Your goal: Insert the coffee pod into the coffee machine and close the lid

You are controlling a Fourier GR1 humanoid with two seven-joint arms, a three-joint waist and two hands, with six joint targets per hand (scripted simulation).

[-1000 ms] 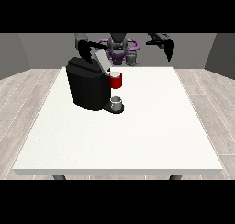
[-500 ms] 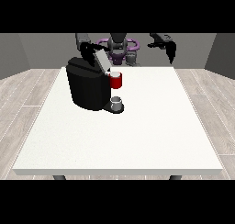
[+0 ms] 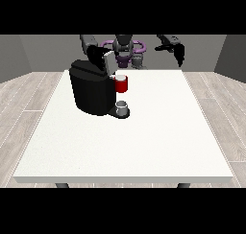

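Note:
The black coffee machine (image 3: 91, 90) stands on the white table (image 3: 144, 142), left of centre. A red part (image 3: 121, 84) juts from its front, above a small grey cup (image 3: 122, 107) on the machine's base. The lid (image 3: 106, 61) shows as a pale tilted flap at the machine's top right. The hand at the view's left (image 3: 97, 54) is at the top of the machine, against the lid. The hand at the view's right (image 3: 176, 48) is raised well above the table's far edge, with relaxed fingers pointing down and nothing in them. I cannot make out a separate coffee pod.
The robot's torso (image 3: 126, 51) stands behind the table's far edge. Wooden floor surrounds the table. The table's right half and front show bare white surface.
The hand at the view's left has shifted slightly rightwards and down over the machine's top. The raised hand at the view's right has drifted a little.

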